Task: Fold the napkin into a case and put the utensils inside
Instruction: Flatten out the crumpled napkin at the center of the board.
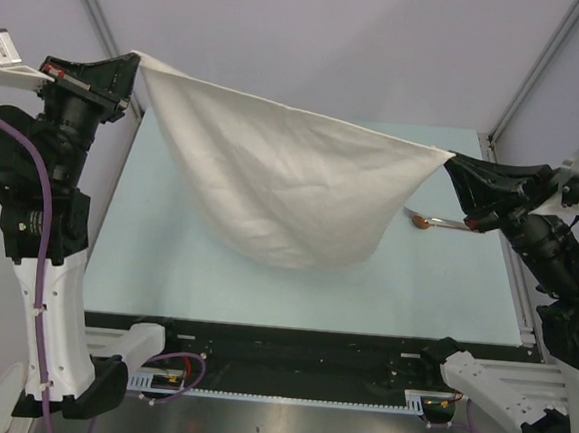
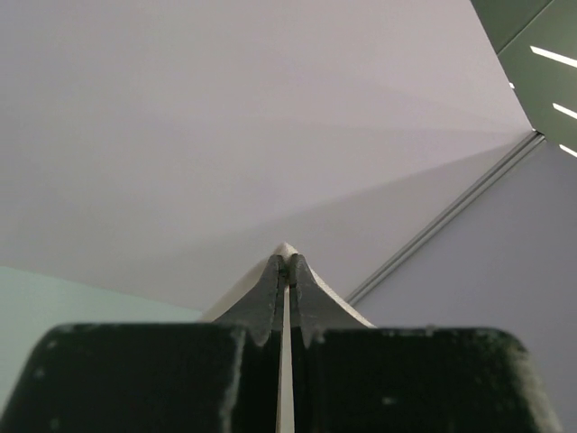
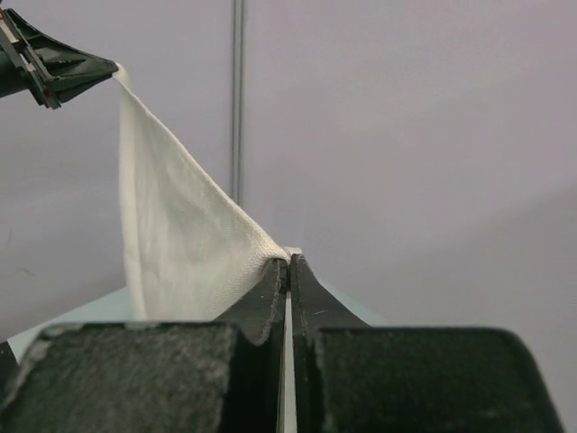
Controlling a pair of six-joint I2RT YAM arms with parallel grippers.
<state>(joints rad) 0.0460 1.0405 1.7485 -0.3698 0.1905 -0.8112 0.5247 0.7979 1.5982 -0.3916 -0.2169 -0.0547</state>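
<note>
Above table [image 1: 165,267] — soft creased napkin [image 1: 272,185] sagging (spoon [image 1: 424,223] seemingly coppery-tipped).

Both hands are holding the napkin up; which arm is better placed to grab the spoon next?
Right. The spoon lies on the table just below the right hand; the left hand is over the opposite edge. Both are shut on napkin corners, so it must release first.

napkin [image 1: 271,190] above table [image 1: 293,297], spoon [image 1: 424,223] at right
</note>
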